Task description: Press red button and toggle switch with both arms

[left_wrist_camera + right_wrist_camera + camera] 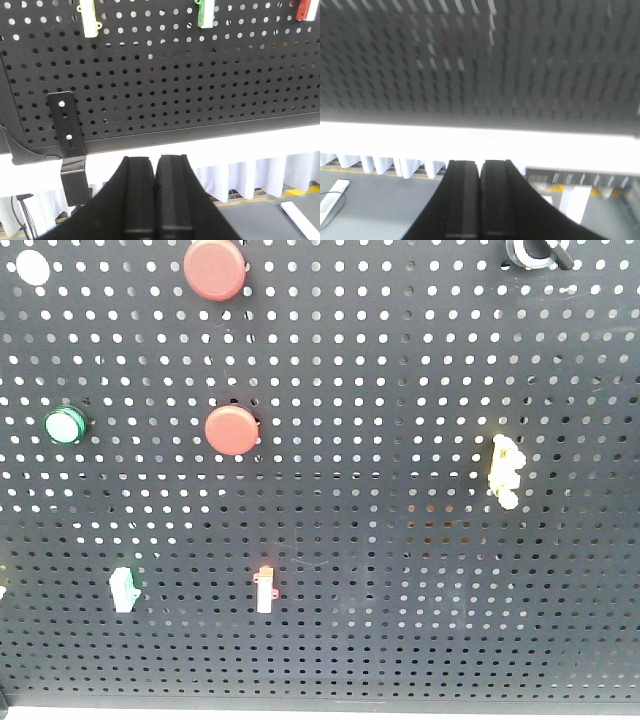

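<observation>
From the front view, the black pegboard (400,540) fills everything, and neither arm shows here. Two red buttons sit on it: the upper red button (214,268) at about 11 o'clock, cut by the top edge, and the lower red button (232,429) just left of centre. A green button (65,425) sits at 9 o'clock, a white disc (32,266) at the top left corner. Lower down are three small switches: a green toggle (124,590) at 7 o'clock, a red-tipped toggle (265,589) near 6 o'clock, a yellow toggle (505,470) at 3 o'clock. A black knob (535,252) at 1 o'clock is mostly cropped.

In the left wrist view, the left gripper (155,167) sits at 6 o'clock, its jaws pressed together, holding nothing, below the board's lower edge. Above, at 12 o'clock, three switches are cut off by the frame (only their lower ends show). A black bracket (67,135) hangs at 8 o'clock.

In the right wrist view, the right gripper (480,170) is likewise closed and empty at 6 o'clock. The board above it is heavily blurred; no button or switch can be made out.
</observation>
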Controlling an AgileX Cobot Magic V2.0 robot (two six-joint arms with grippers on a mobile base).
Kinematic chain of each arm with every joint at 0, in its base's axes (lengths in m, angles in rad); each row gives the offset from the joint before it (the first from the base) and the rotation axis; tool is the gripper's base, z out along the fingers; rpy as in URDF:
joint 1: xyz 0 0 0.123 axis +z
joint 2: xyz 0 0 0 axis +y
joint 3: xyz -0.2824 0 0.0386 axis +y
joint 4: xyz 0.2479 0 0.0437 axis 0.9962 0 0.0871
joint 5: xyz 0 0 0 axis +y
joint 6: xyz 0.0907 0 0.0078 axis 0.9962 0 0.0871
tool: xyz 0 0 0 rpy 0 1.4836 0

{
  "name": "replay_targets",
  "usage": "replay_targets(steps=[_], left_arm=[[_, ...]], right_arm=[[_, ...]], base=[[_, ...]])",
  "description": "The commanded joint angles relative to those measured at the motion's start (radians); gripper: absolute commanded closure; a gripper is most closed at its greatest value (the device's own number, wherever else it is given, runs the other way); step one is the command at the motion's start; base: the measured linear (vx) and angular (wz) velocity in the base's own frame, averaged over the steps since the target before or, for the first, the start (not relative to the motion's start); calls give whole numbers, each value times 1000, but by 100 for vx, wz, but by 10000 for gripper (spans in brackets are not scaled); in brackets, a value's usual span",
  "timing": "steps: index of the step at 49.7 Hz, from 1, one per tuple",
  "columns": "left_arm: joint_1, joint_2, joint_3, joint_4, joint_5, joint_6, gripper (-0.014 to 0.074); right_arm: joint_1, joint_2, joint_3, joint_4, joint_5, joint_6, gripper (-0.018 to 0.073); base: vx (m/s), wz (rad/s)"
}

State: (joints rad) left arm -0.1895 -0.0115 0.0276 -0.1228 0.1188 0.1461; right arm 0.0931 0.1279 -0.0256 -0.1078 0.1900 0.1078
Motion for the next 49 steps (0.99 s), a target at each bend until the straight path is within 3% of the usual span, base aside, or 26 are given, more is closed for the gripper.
replay_targets(steps=[1, 5, 24, 49], left_arm=[[-1, -17, 35, -2, -78, -8, 594], [-1, -17, 35, -2, -78, -8, 594], [-1, -17, 35, -2, -79, -8, 594], [-1, -17, 35, -2, -79, -8, 594]], right_arm=[[-6, -51, 73, -12, -205, 33, 562], [-6, -126, 61, 10, -135, 12, 562], [-77, -156, 68, 11, -169, -11, 562], [-76, -156, 68, 11, -169, -12, 562]], base=[[0, 0], [0, 0], [0, 0], [0, 0]])
